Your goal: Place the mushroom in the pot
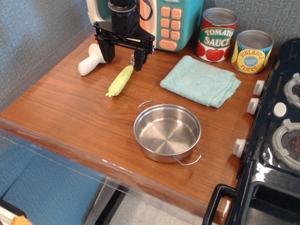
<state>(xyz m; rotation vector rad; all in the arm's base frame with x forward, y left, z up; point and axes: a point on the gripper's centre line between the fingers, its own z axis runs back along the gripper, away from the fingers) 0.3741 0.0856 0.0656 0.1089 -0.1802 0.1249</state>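
Note:
The white toy mushroom (90,62) lies on its side at the back left of the wooden table, its orange-tinged cap partly behind my left finger. The shiny steel pot (167,133) with two wire loop handles stands empty at the front middle. My black gripper (123,56) hangs open and empty over the back of the table, just right of the mushroom. Its fingertips are close above the wood, and the left finger (107,50) is next to the mushroom's cap.
A metal spoon with a yellow-green handle lies just in front of the gripper. A teal folded cloth (200,80) lies to the right. Tomato sauce (216,34) and pineapple (252,51) tins stand at the back right. A toy microwave (171,21) stands behind the gripper. A black stove (276,136) borders the right.

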